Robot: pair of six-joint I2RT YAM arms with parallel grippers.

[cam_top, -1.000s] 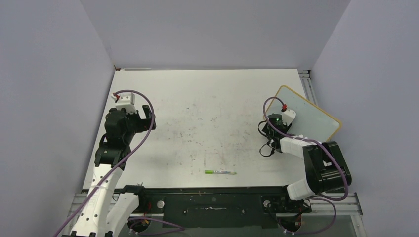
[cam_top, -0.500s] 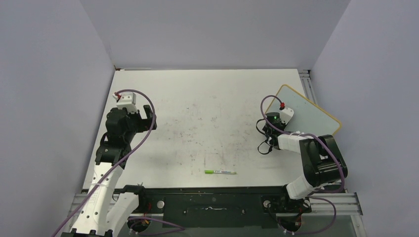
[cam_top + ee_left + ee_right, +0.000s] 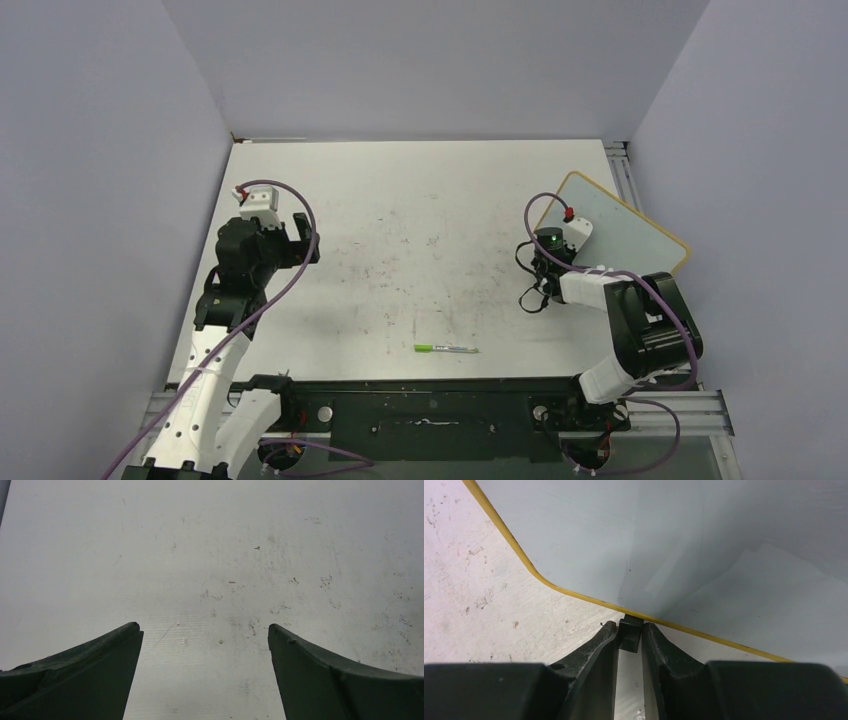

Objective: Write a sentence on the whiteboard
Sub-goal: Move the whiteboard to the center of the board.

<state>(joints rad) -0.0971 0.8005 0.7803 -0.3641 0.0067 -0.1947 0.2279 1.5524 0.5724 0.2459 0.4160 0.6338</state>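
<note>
From my station, the small rectangular whiteboard (image 3: 620,228), with rounded corners and a thin yellow frame, sits at the far right of the scuffed white desk (image 3: 400,190), turned at an angle so that one corner points toward the right edge. On the right wrist feed its face is a plain, pale grey-white sheet with soft shadows across it, and I can read no marks on the part that shows there. The yellow frame runs diagonally across that view and rounds a corner at the left. Under the frame's near edge sits a small black foot (image 3: 630,634), and the right gripper (image 3: 630,628) has its two dark fingers closed in on it, pinching it from both sides. I cannot tell from either view whether the board lies flat or is tipped up. The left gripper (image 3: 202,630) is over on the left side of the desk, well apart from the board, with its fingers spread wide above bare, speckled desk surface and nothing between them. A white marker pen with a green cap (image 3: 446,349) lies on its side near the near edge of the desk, roughly between the two arms, touching neither.
</note>
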